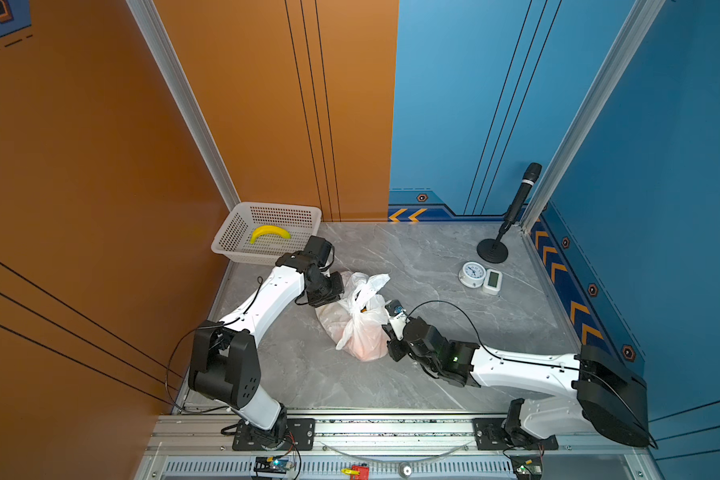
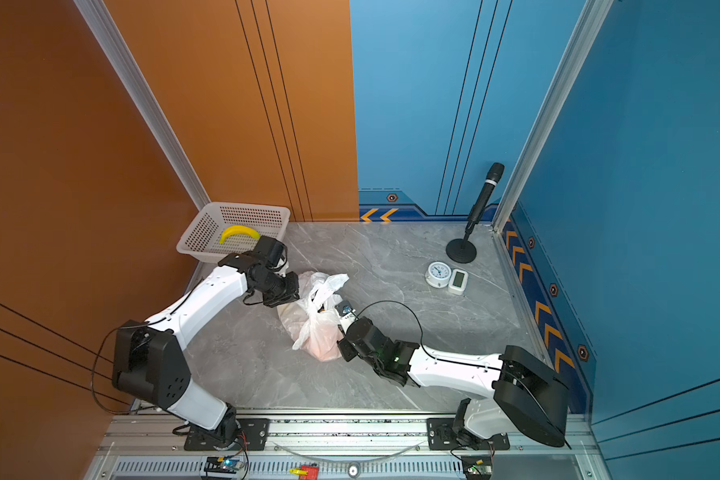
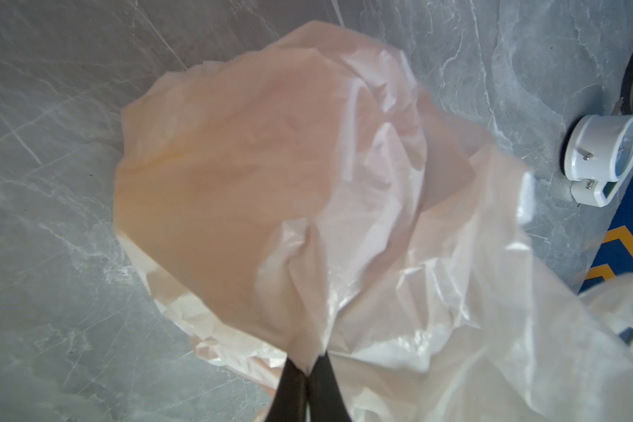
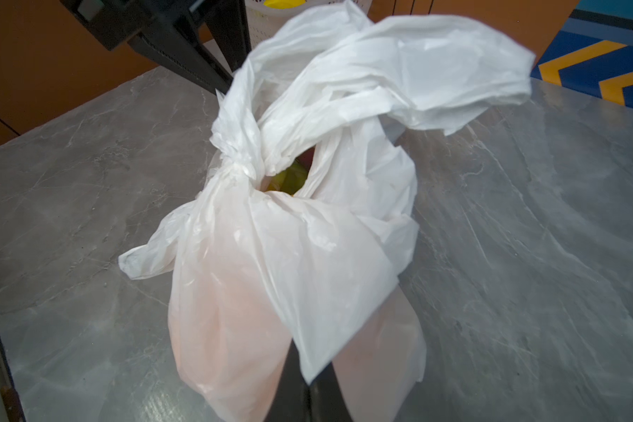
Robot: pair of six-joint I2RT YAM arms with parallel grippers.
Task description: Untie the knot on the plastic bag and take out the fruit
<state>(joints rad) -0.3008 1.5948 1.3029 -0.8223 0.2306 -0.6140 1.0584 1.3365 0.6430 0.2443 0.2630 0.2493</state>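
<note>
Left gripper (image 3: 309, 367) is clamped shut on a fold of film high on the plastic bag (image 1: 362, 332). Right gripper (image 4: 309, 381) is pinched shut on a loose flap on the opposite side. Neither is on the knot (image 4: 240, 166), which is tied on top. The bag sits mid-table between the arms.

Fruit (image 4: 289, 179) shows yellow-green through the gap beside the knot.

Suggest one side anchors while the other regrips a handle tail right at the knot and pulls along the loop, not up. The film looks tear-prone.

Room:
- The table (image 1: 431, 383) is open toward the right.
- The mesh basket (image 1: 281, 205) is just behind the left wrist.
- The clock (image 1: 472, 274) and mic stand (image 1: 492, 250) are close together.
</note>
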